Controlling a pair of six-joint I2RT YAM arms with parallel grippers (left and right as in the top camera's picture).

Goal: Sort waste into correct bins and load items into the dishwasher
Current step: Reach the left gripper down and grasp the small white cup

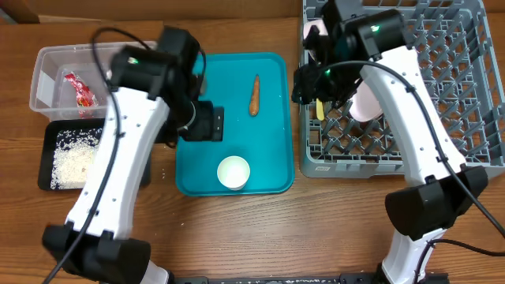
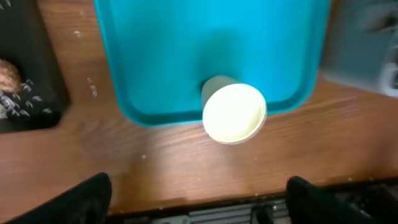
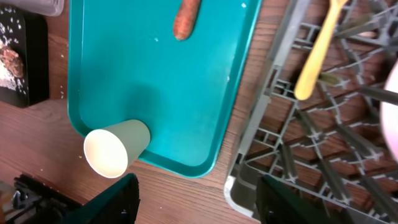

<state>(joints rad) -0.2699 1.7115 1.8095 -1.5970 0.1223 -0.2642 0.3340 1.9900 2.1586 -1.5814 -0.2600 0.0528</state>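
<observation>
A small white cup stands on the near end of the teal tray, with a thin orange carrot piece at the far end. My left gripper hovers over the tray; in its wrist view the gripper is open and holds nothing, the cup ahead of it. My right gripper hangs at the grey dish rack's left edge, open and empty. The yellow spoon lies in the rack. A red wrapper is in the clear tub. Rice fills the black tray.
A pinkish white dish sits in the rack behind my right arm. A brown food lump lies in the black tray. Bare wooden table runs along the front. The rack and teal tray nearly touch.
</observation>
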